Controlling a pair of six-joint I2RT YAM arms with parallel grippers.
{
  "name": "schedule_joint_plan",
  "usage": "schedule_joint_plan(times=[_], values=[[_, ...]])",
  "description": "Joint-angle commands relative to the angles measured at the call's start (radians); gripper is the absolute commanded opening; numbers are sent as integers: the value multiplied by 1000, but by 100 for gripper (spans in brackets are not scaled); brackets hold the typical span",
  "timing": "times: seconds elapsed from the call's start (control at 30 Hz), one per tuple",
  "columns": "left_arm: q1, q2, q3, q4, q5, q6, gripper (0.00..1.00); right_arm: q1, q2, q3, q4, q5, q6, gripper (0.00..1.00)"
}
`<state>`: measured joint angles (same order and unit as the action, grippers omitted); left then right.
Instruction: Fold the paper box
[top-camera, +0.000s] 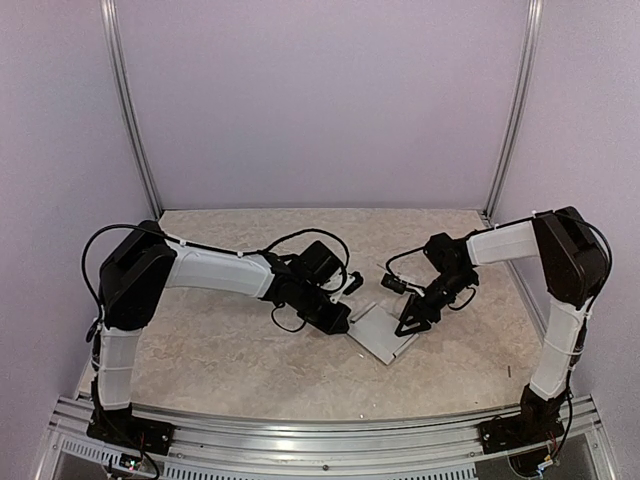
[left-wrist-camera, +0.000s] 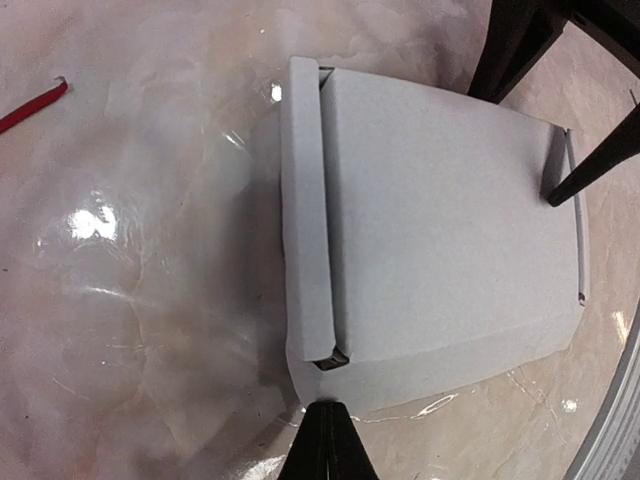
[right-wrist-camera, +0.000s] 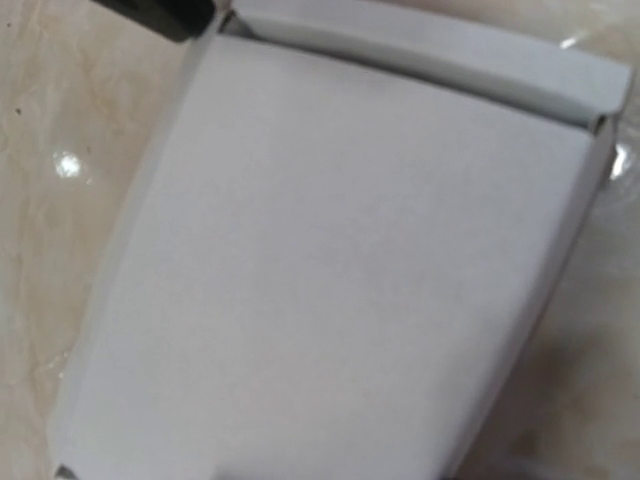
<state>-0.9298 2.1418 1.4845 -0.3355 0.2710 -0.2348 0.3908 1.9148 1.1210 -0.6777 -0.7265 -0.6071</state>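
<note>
The paper box lies flat on the table between my two arms, a pale grey slim card shape. In the left wrist view the paper box has a narrow folded flap along its left side with small dark gaps at both ends. My left gripper is shut, its tip touching the box's near edge. My right gripper stands with its dark fingers apart at the box's far right corner, one tip resting on the card. The right wrist view is filled by the box; its own fingers are hidden.
The tabletop is marbled beige, glossy with glare. A red strip lies to the left of the box. A metal rail runs along the near table edge. Pale walls enclose the back and sides.
</note>
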Motion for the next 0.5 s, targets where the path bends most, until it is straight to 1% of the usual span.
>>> schedule_joint_plan(times=[0.0,0.07,0.13,0.17,0.27,0.33,0.37,0.47], values=[[-27,-110,-100,67,-125,-15,10,16,30,-4,-33,65,-13,50],[-31,-171,-149,84,-154,-60,17,13,-1,-1,-37,66,-3,53],[-32,-215,-201,94,-176,-131,28,14,-36,-1,-41,77,4,56],[-33,-243,-231,104,-184,-176,30,14,-52,-2,-40,85,12,57],[-24,-300,-329,199,-158,-355,33,11,-102,-4,-33,107,34,63],[-9,-351,-407,307,-116,-499,36,12,-125,1,-27,130,50,65],[-6,-366,-445,380,-104,-547,36,11,-132,4,-19,147,60,66],[-3,-383,-445,387,-130,-571,37,12,-125,6,-2,201,92,67]])
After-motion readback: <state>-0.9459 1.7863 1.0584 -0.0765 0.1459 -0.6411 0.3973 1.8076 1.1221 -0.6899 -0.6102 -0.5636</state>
